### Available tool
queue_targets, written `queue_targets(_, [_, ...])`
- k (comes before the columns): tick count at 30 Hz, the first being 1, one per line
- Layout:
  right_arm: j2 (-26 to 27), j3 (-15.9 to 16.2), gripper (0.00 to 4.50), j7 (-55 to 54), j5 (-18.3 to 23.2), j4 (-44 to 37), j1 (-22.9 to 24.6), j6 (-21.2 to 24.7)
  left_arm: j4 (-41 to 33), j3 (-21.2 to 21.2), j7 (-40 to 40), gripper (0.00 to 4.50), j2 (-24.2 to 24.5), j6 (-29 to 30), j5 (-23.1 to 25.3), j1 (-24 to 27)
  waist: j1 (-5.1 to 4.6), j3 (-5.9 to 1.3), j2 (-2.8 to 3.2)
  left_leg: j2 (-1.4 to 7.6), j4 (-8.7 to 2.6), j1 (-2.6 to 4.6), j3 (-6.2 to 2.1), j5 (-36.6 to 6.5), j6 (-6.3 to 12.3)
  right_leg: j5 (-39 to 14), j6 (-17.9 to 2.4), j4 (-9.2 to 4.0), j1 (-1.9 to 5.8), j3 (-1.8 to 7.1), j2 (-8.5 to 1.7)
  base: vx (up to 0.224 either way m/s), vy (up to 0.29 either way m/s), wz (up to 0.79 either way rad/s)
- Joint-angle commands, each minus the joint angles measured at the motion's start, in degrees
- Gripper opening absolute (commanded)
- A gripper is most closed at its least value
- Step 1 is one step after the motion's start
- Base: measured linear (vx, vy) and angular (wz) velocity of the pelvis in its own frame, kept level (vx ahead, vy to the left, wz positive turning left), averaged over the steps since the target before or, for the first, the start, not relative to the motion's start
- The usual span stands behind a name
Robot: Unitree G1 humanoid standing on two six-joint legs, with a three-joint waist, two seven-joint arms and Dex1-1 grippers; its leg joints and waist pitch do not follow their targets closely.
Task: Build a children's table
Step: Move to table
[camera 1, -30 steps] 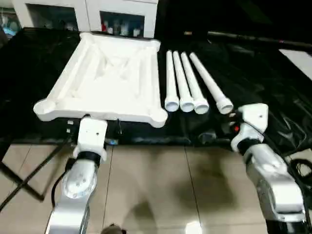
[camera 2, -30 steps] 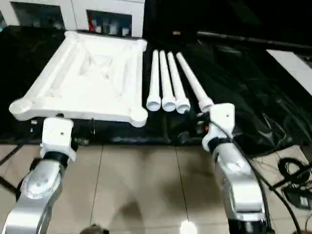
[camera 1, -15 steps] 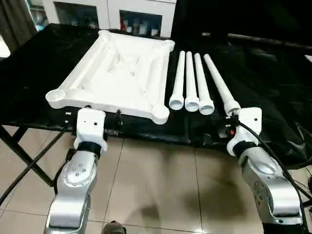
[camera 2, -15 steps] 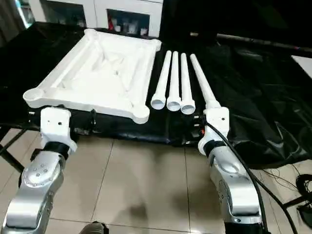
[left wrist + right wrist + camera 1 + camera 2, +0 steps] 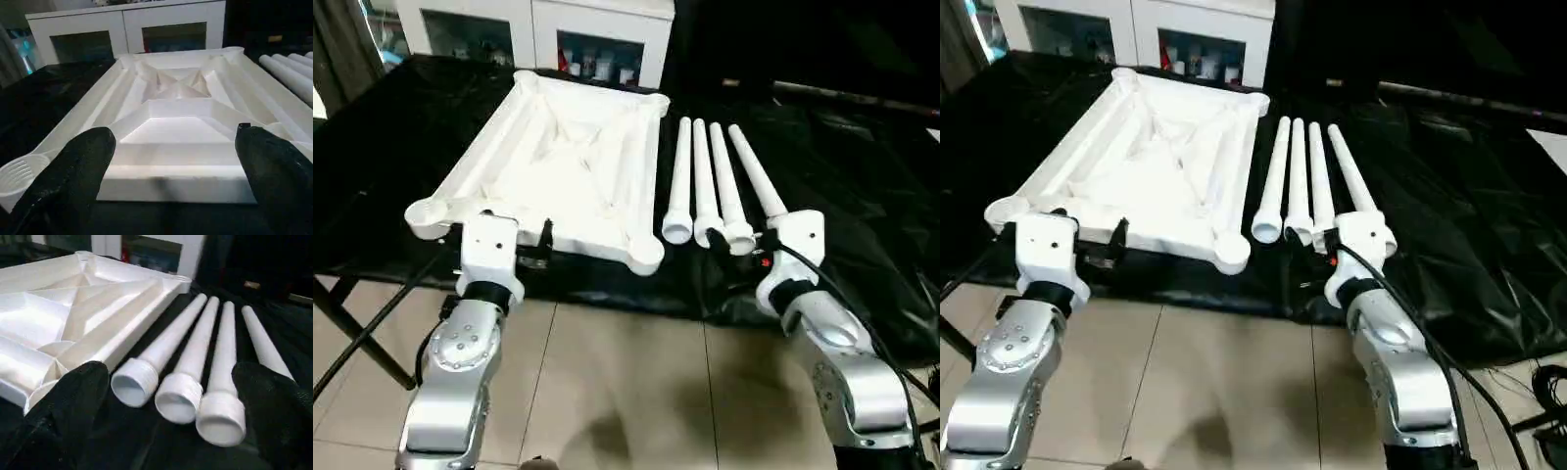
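The left gripper (image 5: 171,196) hovers at the near edge of the black-draped work surface (image 5: 401,127), its black fingers (image 5: 68,181) spread wide and empty, facing the near short side of the white plastic rectangular table top (image 5: 568,166), which lies ribbed underside up with round corner sockets. Just beside the top's right edge, four long white tapered tubular legs (image 5: 705,191) lie side by side, wide threaded ends nearest. The right gripper (image 5: 171,431) stands before those ends, fingers wide apart, holding nothing.

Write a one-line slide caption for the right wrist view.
Open right gripper facing the threaded ends of four white legs lying side by side beside the upturned table top.
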Motion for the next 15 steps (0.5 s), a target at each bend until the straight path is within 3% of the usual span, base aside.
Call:
queue_targets(1, [-0.5,0.82,4.49,0.8,-0.88,0.63,-0.73,-0.75,0.1,0.24,-0.55,4.5,0.2,-0.1,-0.3,-0.3,1.18,-4.51,0.83,-2.38,-0.45,-4.25,-0.8,4.7,16.44,20.01,6.13,-3.84,6.82,-0.08,-5.23,0.116,0.026,0.3])
queue_targets(2, [-0.5,0.82,4.49,0.8,-0.88,0.63,-0.73,-0.75,0.1,0.24,-0.55,4.5,0.2,-0.1,-0.3,-0.3,0.96,-4.59,1.04,-2.34,0.08,-4.47,-1.47,6.77,17.45,21.83,8.17,-3.31,7.4,-1.4,-4.59,0.12,0.047,0.62])
queue_targets(3, [0.05,0.41,4.49,0.49,-0.44,0.54,-0.68,-0.66,0.06,0.26,-0.59,4.5,0.29,-0.07,-0.36,-0.3,0.11,-4.51,1.9,-1.81,-0.34,-0.98,-3.75,11.18,20.57,21.35,10.52,-1.43,5.72,-3.65,-1.85,0.162,0.023,0.63])
queue_targets(4, [0.26,0.17,4.49,0.45,-0.13,0.53,-0.67,-0.53,0.03,0.22,-0.65,4.5,0.33,-0.05,-0.37,-0.3,-4.04,-5.41,3.14,7.24,-0.8,12.56,-12.67,18.35,33.31,-7.43,3.98,7.56,-9.21,-1.61,-1.63,0.162,0.023,0.63])
queue_targets(5, [0.66,-0.27,4.49,0.37,0.45,0.52,-0.66,-0.29,-0.02,0.16,-0.76,4.5,0.41,-0.02,-0.4,-0.3,-4.04,-5.41,3.14,7.24,-0.8,12.56,-12.67,18.35,33.31,-7.43,3.98,7.56,-9.21,-1.61,-1.63,0.122,-0.001,0.35])
queue_targets(6, [0.67,-0.31,4.49,0.42,0.48,0.57,-0.57,-0.42,-0.21,-0.03,-1.15,4.5,0.61,0.04,-0.46,-0.14,-2.68,-4.81,1.94,6.64,-0.68,9.08,-10.51,23.85,30.59,-5.24,3.26,10.93,-11.67,0.85,-2.7,0.064,-0.018,0.05])
queue_targets(7, [0.57,-0.17,4.49,0.49,0.36,0.6,-0.46,-0.61,-0.28,-0.16,-1.32,4.5,0.66,0.04,-0.46,-0.04,-2.82,-4.36,1.57,5.67,-1.8,7.3,-8.79,21.12,28.9,-1.86,3.52,11.17,-11.57,1.23,-2.61,0.064,-0.018,0.05])
queue_targets(8, [0.57,-0.17,4.49,0.49,0.36,0.6,-0.46,-0.61,-0.28,-0.16,-1.32,4.5,0.66,0.04,-0.46,-0.04,-2.54,-3.96,1.21,4.49,-2.76,5.85,-7.03,16.19,27.11,1.38,3.0,10.52,-11.2,1.36,-2.41,0.054,-0.045,-0.03])
queue_targets(9, [0.48,0.0,4.49,0.52,0.11,0.59,-0.29,-0.88,-0.34,-0.27,-1.48,4.5,0.66,0.01,-0.49,0.07,-2.15,-3.18,-2.69,-0.74,-1.9,3.66,-2.04,-1.83,18.62,6.35,0.3,0.97,-7.47,5.8,-4.52,0.062,-0.115,0.05])
queue_targets(10, [0.51,0.01,4.49,0.54,0.05,0.56,-0.21,-0.93,-0.36,-0.33,-1.55,4.5,0.66,0.0,-0.51,0.11,-0.5,-1.67,-3.12,-3.53,-0.2,1.98,0.05,-9.15,14.06,-9.51,1.77,-3.06,-5.92,8.89,-6.47,0.062,-0.115,0.05])
queue_targets(11, [0.54,0.03,4.49,0.55,-0.01,0.53,-0.13,-0.98,-0.38,-0.39,-1.62,4.5,0.66,0.0,-0.52,0.14,0.54,-2.62,-3.21,-5.23,3.56,2.59,0.53,-11.51,11.25,-19.83,-0.34,-4.71,-4.14,11.85,-9.24,0.055,-0.124,0.16])
queue_targets(12, [0.7,-0.07,4.49,0.58,-0.1,0.44,-0.03,-1.06,-0.38,-0.48,-1.71,4.5,0.64,0.0,-0.57,0.13,1.37,-2.32,-3.33,-3.24,7.08,-0.59,-1.92,-5.55,4.7,-34.65,-7.1,-5.34,-0.55,12.97,-11.56,0.045,-0.058,0.09])
queue_targets(13, [0.81,-0.14,4.49,0.53,-0.21,0.29,0.13,-1.11,-0.34,-0.59,-1.82,4.5,0.6,-0.01,-0.62,0.07,1.27,-2.43,-3.33,-3.0,7.07,-1.21,-2.2,-4.27,3.44,-32.82,-8.68,-4.82,-0.11,12.67,-11.13,0.045,-0.058,0.09])
queue_targets(14, [1.05,-0.37,4.49,0.33,-0.24,0.15,0.34,-1.01,-0.14,-0.71,-1.95,4.5,0.56,-0.01,-0.7,-0.11,1.03,-1.9,-2.01,-1.9,5.72,-1.12,-2.42,-3.07,2.42,-28.14,-12.94,-4.86,-0.51,11.29,-10.74,0.056,-0.02,0.04])
queue_targets(15, [1.12,-0.48,4.49,0.22,-0.28,0.11,0.46,-0.98,0.06,-0.79,-2.04,4.5,0.55,-0.02,-0.74,-0.27,0.74,-1.62,-1.35,-1.36,4.04,-0.31,-2.19,-2.57,2.26,-27.57,-14.27,-5.07,-1.25,9.69,-9.77,0.0,0.0,0.0])
